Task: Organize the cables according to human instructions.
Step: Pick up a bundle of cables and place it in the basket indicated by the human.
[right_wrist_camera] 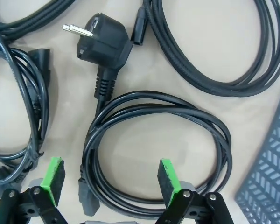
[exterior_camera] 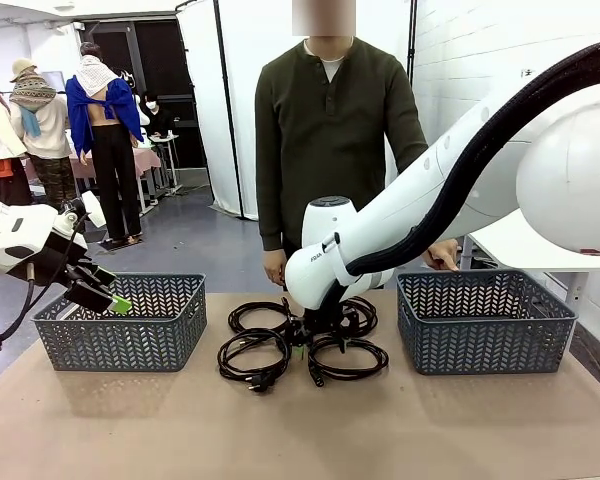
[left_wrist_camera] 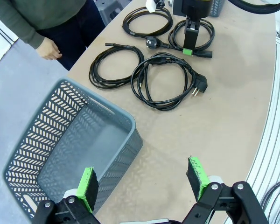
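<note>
- Brown worktop (exterior_camera: 300, 430): four coiled black power cords (left_wrist_camera: 199, 85) between two grey lattice baskets (exterior_camera: 120, 322).
- We judge a grasp in hand: open right hand (right_wrist_camera: 109, 168), over one coil (right_wrist_camera: 154, 101), must descend and close.
- Open left hand (left_wrist_camera: 141, 170) hovers idle.

- The table (exterior_camera: 300, 430) middle is taken up by four cable coils (exterior_camera: 258, 378), packed close.
- Bare strips are left between them and the left basket (exterior_camera: 120, 340) and right basket (exterior_camera: 485, 330).
- The near half is left open.
- The coils are overhung by the right arm (exterior_camera: 395, 215).
</note>
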Robot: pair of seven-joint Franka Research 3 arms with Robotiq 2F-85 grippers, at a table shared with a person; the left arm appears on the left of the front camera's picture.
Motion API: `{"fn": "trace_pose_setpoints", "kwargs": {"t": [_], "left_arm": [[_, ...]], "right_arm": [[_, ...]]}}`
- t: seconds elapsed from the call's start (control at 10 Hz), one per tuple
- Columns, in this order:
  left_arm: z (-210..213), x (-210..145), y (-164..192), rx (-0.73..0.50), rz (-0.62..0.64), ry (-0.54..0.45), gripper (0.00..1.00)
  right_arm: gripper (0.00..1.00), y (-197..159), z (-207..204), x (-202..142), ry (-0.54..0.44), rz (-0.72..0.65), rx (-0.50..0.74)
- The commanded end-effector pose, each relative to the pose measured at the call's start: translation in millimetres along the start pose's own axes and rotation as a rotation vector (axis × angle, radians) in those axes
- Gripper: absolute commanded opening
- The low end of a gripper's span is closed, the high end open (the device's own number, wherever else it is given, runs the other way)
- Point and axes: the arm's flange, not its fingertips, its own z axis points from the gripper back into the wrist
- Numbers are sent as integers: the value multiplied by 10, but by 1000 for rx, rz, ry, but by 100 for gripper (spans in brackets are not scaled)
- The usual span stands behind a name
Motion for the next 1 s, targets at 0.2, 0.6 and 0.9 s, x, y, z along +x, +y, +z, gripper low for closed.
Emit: {"fn": "trace_pose_setpoints", "kwargs": {"t": [0.2,0.6,0.9], "left_arm": [[-15,-18,24,-7,4,-7,100],[-15,-18,24,-7,4,-7,100],[-15,-18,24,-7,4,-7,100]], "right_arm": [[100,50,-87,67,-12,-34,-68],[100,55,-154,92,-4,-37,-81],[100,80,-169,137,-3,-32,-82]]}}
